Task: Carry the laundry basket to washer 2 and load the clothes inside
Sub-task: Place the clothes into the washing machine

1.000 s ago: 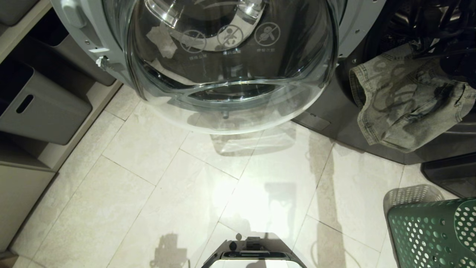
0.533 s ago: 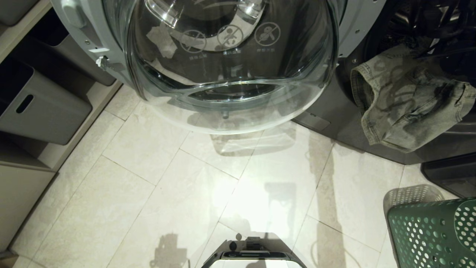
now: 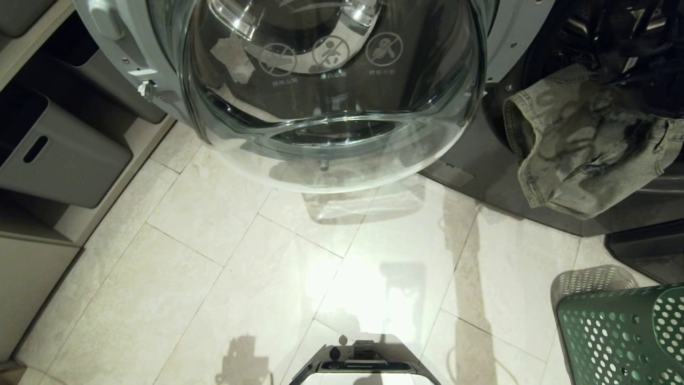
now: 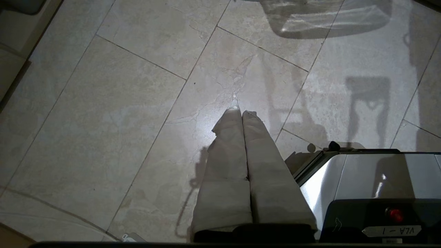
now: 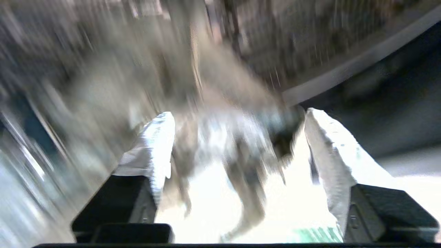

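Right gripper (image 5: 237,120) jaws now spread, just released the jeans (image 3: 577,144); garment draped over washer opening (image 3: 534,59) rim, half hanging out, needs pushing in. Left gripper (image 4: 241,112) clenched empty, parked. Basket (image 3: 625,337) beside.

Left gripper (image 4: 241,115): two long tapered fingers (image 4: 227,165) wrapped in pale grey cloth, black mount behind. Right gripper (image 5: 237,141): same pale cloth-covered fingers (image 5: 155,148), boxy black bases. Base (image 4: 365,179): silver-grey panel with dark trim, red button (image 4: 395,213), white label reading "VLA - 1", small black knob (image 4: 333,146) on edge.
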`<state>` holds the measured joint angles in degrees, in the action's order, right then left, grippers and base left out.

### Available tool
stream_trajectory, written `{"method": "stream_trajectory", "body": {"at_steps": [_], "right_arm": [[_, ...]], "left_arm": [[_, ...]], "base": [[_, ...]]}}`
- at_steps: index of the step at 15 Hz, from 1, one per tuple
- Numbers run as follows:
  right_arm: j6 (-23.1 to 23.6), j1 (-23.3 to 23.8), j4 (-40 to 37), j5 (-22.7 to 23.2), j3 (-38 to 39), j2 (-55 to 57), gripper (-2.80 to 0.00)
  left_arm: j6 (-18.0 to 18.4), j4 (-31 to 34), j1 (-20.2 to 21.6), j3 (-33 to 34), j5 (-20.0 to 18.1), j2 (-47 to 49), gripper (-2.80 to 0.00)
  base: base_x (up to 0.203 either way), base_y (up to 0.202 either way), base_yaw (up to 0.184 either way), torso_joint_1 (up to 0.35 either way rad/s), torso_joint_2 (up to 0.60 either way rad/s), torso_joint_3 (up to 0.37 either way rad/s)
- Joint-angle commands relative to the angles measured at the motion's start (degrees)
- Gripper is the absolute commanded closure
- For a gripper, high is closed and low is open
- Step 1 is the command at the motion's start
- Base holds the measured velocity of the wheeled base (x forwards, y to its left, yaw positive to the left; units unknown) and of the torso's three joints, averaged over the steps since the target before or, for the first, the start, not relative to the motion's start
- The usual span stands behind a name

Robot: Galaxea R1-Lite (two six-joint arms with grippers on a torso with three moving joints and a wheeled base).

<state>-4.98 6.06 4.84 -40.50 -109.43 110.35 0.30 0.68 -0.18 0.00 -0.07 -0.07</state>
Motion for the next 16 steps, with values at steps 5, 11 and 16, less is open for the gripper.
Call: {"method": "stream_trajectory", "body": {"at_steps": [5, 11, 16], "right_arm": [[-10.48, 0.0, -30.49, 4.0, 4.24, -9.68, -2.8], [-14.81, 0.47, -35.5, 8.09, 23.94, -13.93, -2.8], [-15.78, 1.1, -35.28, 9.62, 25.6, -6.55, -2.8]], "left_arm": [[0.05, 0.02, 0.01, 0.09, -0.01, -0.1, 0.0], [0.05, 0.02, 0.01, 0.09, 0.03, -0.1, 0.0], [0.05, 0.02, 0.01, 0.09, 0.07, -0.1, 0.0]], "base": [[0.0, 0.0, 0.0, 0.0, 0.0, 0.0], [0.0, 0.0, 0.0, 0.0, 0.0, 0.0], [0.0, 0.0, 0.0, 0.0, 0.0, 0.0]]}}
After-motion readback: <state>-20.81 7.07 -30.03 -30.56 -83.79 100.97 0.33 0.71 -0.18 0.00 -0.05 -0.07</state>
